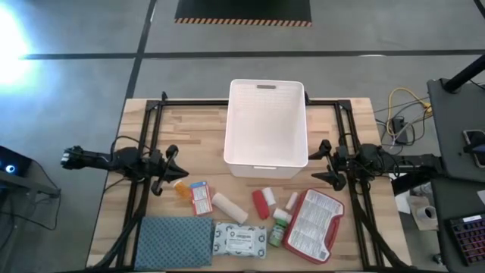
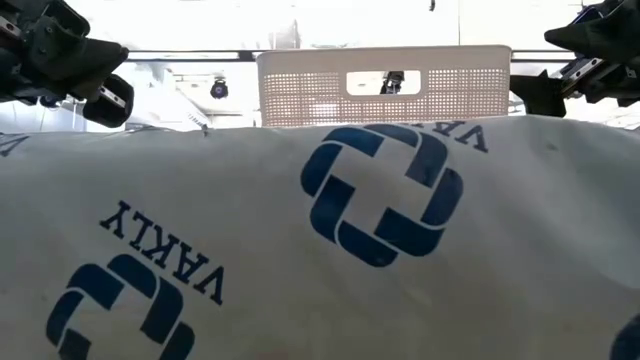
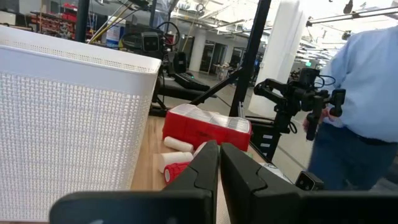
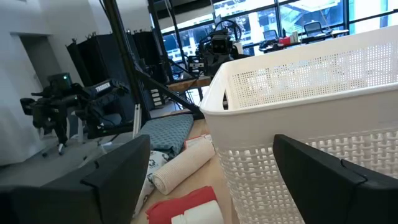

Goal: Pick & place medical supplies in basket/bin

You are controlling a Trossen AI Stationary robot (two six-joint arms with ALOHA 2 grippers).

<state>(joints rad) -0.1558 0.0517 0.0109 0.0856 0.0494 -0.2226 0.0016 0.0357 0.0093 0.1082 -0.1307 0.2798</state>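
The white slotted bin (image 1: 265, 125) stands at the table's middle, toward the far side, and it also fills part of the low view as the bin (image 2: 385, 85). The supplies lie near it on the table's near side: an orange bottle (image 1: 182, 187), a small box (image 1: 200, 199), a white roll (image 1: 229, 207), a red roll (image 1: 264, 199), a green-capped bottle (image 1: 280, 227), the wipes packet (image 1: 239, 240) and the red-and-white pouch (image 1: 314, 224). My left gripper (image 1: 173, 163) hovers left of the bin, shut (image 3: 219, 165). My right gripper (image 1: 322, 164) hovers right of it, open (image 4: 211, 146).
A blue-grey folded cloth (image 1: 174, 241) lies at the near left, beside the wipes packet. The printed packet (image 2: 330, 250) blocks most of the low view. A person in a blue shirt (image 3: 367, 81) stands beyond the table's right side. Bare wood shows on both sides of the bin.
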